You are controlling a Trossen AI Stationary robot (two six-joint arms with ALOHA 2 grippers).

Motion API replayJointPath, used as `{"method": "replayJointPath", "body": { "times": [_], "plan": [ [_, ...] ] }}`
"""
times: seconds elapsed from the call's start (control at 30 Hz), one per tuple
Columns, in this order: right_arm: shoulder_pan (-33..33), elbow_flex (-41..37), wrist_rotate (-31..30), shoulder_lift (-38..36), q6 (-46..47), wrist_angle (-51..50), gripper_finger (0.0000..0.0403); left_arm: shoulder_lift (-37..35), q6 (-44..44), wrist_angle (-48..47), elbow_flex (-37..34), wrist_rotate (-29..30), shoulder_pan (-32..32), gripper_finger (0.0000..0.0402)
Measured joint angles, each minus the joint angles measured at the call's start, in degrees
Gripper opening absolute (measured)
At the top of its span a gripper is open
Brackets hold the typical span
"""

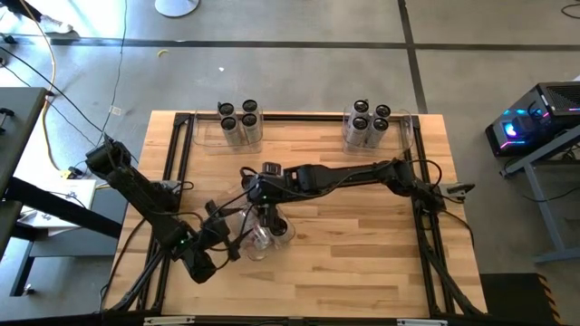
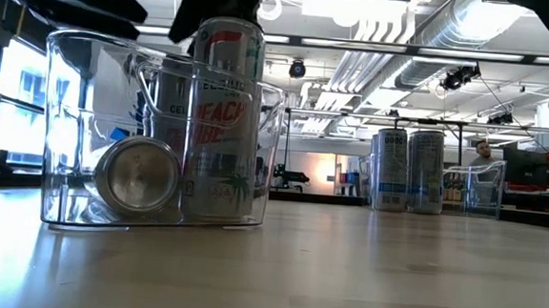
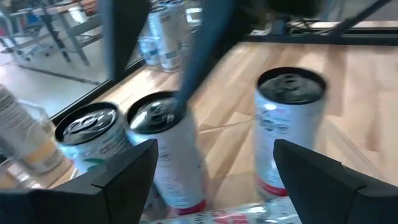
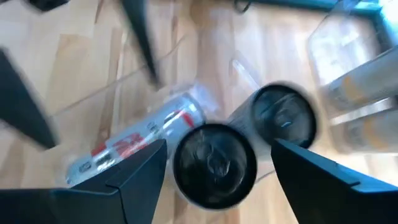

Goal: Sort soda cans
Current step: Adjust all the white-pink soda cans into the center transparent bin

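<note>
**A:** Where are my claws?

**B:** My right claw (image 4: 217,163) hangs over the clear bin (image 2: 61,131) near the middle of the worktop (image 1: 362,263). Its two fingers (image 4: 134,180) stand wide apart. An upright can (image 4: 214,163) sits right between them, seen from the top. I see a gap on each side, so the claw looks let go and is not squeezing it.

**A:** And the left one?

**B:** My left claw (image 3: 214,165) is just beside that same bin, at the near left. Its fingers are spread wide too and hold nothing. Three upright cans (image 3: 289,130) stand in front of it.

**A:** What is in the bin?

**B:** From low down I see one tall can (image 2: 221,122) standing up in it. Another can (image 2: 138,172) lies on its side next to it, its round end facing me.

**A:** Where are the other cans?

**B:** Four cans (image 1: 240,120) stand in a clear bin at the far left of the worktop. Four more (image 1: 369,122) stand in a clear bin at the far right.
</note>
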State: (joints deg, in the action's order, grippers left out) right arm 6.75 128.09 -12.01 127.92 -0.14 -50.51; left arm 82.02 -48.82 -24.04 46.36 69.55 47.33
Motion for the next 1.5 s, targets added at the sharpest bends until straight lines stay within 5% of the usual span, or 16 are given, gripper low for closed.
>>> {"method": "replayJointPath", "body": {
  "times": [0.23, 0.4, 0.6, 0.77, 0.9, 1.13, 1.5],
  "plan": [
    [2.58, 6.03, -6.52, -1.94, -2.88, -4.15, 0.0287, -0.34, 3.13, -2.84, 3.42, -0.03, 3.69, 0.0315],
    [8.08, 2.17, -11.30, -7.71, -0.32, -9.88, 0.0287, -1.82, -6.67, -11.72, 3.94, -0.29, 5.85, 0.0315],
    [16.83, -2.52, -21.43, -8.90, 5.47, -14.16, 0.0288, -3.54, -15.98, -27.22, 3.92, -14.00, 2.17, 0.0314],
    [23.19, -10.92, -38.03, -9.79, 16.07, -21.13, 0.0288, -5.17, 1.34, -28.69, 3.90, -31.52, -7.15, 0.0314],
    [27.13, -16.70, -42.14, -13.56, 27.59, -24.67, 0.0288, -5.40, 21.48, -27.71, 4.09, -43.14, -14.75, 0.0314],
    [35.94, -21.98, -50.60, -19.82, 34.57, -24.29, 0.0288, -5.49, 50.62, -23.68, 4.14, -54.47, -23.66, 0.0314],
    [40.75, -29.99, -55.32, -21.43, 44.59, -23.87, 0.0288, -3.52, 63.96, -20.98, 3.70, -59.66, -35.38, 0.0301]
  ]
}}
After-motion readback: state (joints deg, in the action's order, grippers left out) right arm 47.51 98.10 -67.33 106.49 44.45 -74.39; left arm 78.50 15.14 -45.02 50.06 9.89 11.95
